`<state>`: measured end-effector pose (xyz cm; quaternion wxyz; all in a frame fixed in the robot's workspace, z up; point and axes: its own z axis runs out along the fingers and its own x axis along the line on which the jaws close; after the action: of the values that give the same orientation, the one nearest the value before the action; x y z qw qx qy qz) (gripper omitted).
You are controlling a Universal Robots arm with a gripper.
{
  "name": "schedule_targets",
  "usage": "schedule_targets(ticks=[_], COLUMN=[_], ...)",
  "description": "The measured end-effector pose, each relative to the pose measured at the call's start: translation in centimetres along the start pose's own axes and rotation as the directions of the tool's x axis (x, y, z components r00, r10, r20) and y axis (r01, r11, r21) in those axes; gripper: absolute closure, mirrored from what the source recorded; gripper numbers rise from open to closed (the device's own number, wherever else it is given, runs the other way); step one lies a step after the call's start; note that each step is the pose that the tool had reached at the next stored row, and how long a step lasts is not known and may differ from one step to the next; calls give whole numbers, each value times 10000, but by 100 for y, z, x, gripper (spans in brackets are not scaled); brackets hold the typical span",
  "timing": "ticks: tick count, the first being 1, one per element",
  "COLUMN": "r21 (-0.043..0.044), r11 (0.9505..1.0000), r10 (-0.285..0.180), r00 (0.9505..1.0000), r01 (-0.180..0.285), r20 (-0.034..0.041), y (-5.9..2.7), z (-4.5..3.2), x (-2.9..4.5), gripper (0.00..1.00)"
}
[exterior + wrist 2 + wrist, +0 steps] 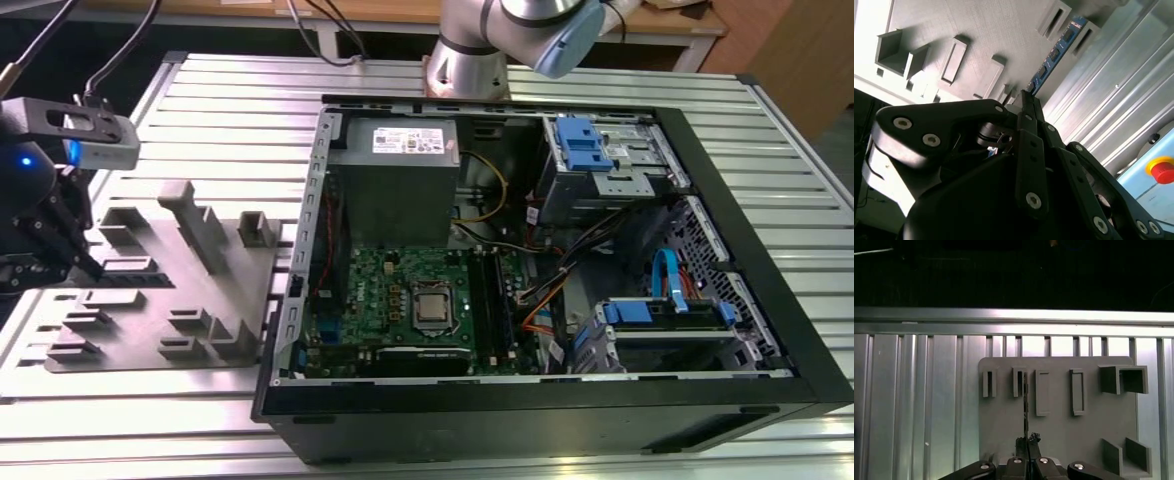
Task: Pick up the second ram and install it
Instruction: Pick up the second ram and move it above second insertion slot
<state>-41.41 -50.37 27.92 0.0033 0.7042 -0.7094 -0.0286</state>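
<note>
Gripper [1026, 97]: black linkage fingers, drawn almost together, with only a thin stick between the tips; in the exterior view it hangs over the fixture's near-left part [83, 265].
Second ram [1056, 52]: blue-edged stick seen edge-on, pinched at one end by the fingertips, running from them to a raised holder; in the first wrist view it is a thin dark line [1025, 405] beside a slot.
Fixture block [1079, 440]: grey plastic plate with raised slotted holders, lying flat under the gripper.
Table [227, 100]: ribbed aluminium slats carrying the block and the case.
Computer case [747, 400]: open, just beside the block on the exterior view's right.
Motherboard [400, 300]: green, inside the case, well apart from the gripper.
</note>
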Motion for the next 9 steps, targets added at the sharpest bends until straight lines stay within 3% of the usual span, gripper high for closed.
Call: schedule_targets(ticks=[9], r21=[2], r11=[10000], r10=[0], r00=[10000], r01=[0], r20=[2], y=[7], z=[-156], x=[-6], gripper=[92])
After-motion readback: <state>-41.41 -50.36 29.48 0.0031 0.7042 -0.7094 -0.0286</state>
